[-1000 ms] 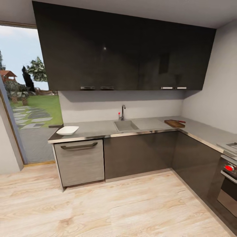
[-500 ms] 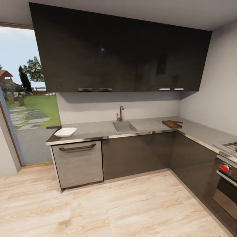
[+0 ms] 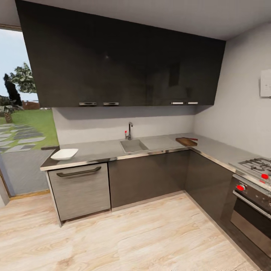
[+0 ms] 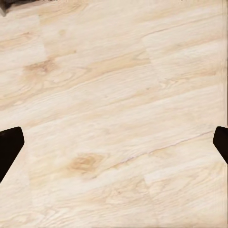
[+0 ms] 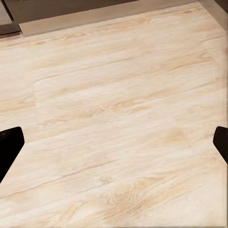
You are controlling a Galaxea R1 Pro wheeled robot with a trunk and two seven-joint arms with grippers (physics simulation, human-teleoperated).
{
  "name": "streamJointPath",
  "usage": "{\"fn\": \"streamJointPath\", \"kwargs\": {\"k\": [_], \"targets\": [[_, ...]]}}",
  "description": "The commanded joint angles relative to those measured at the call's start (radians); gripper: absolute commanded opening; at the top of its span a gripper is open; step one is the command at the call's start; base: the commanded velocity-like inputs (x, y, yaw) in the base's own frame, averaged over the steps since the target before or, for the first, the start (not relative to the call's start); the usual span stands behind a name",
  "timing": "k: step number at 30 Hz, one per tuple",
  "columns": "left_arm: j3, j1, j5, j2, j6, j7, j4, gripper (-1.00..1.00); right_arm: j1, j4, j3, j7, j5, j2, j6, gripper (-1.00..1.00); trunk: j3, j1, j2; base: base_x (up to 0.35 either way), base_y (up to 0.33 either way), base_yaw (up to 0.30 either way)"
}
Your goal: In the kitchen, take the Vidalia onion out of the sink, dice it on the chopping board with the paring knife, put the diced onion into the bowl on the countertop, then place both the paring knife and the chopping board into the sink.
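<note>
Across the room, the grey countertop [image 3: 98, 149] holds the steel sink [image 3: 133, 145] with its chrome faucet [image 3: 130, 130] and red knob. The brown chopping board [image 3: 186, 141] lies near the corner, right of the sink, with a red-handled knife at its far side. The white bowl [image 3: 64, 154] sits at the counter's left end. The onion is hidden from here. My left gripper [image 4: 114, 142] is open over bare wooden floor. My right gripper [image 5: 114, 142] is open too, also above the floor.
Glossy black upper cabinets [image 3: 120, 64] hang over the counter. A stove with red knobs [image 3: 251, 177] stands at the right. A dishwasher front [image 3: 79, 190] is under the bowl. A glass door [image 3: 19, 124] opens onto a garden at the left. Pale wooden floor [image 3: 131, 237] lies between me and the counter.
The whole head view has shifted left, so the camera has turned right: more of the stove and right wall show, less of the window. Nothing on the counter has moved.
</note>
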Motion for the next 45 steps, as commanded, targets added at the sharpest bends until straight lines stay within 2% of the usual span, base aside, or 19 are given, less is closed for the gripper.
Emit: {"fn": "streamJointPath", "kwargs": {"k": [1, 12, 27, 33, 45], "targets": [[0.001, 0.000, 0.001, 0.000, -0.002, 0.000, -0.001, 1.00, -0.001, 0.001, 0.000, 0.000, 0.000, 0.000, -0.003, 1.00, 0.002, -0.004, 0.006, 0.000, 0.000, -0.163], [0.001, 0.000, 0.001, 0.000, -0.002, 0.000, -0.001, 1.00, -0.001, 0.001, 0.000, 0.000, 0.000, 0.000, -0.003, 1.00, 0.038, -0.046, 0.083, 0.000, 0.000, -0.068], [0.001, 0.000, 0.001, 0.001, -0.002, 0.000, -0.001, 1.00, -0.001, 0.001, 0.002, 0.000, 0.000, 0.000, -0.004, 1.00, 0.107, -0.103, 0.188, 0.000, 0.000, 0.000], [0.001, 0.000, 0.000, 0.001, -0.002, 0.000, -0.001, 1.00, -0.001, 0.001, 0.001, 0.000, 0.000, 0.000, -0.003, 1.00, 0.128, -0.126, 0.230, 0.000, 0.000, 0.000], [0.001, 0.000, 0.001, 0.000, 0.000, 0.001, -0.001, 1.00, -0.001, 0.001, 0.001, 0.000, 0.000, 0.000, -0.003, 1.00, 0.129, -0.126, 0.230, 0.000, 0.000, -0.093]]}}
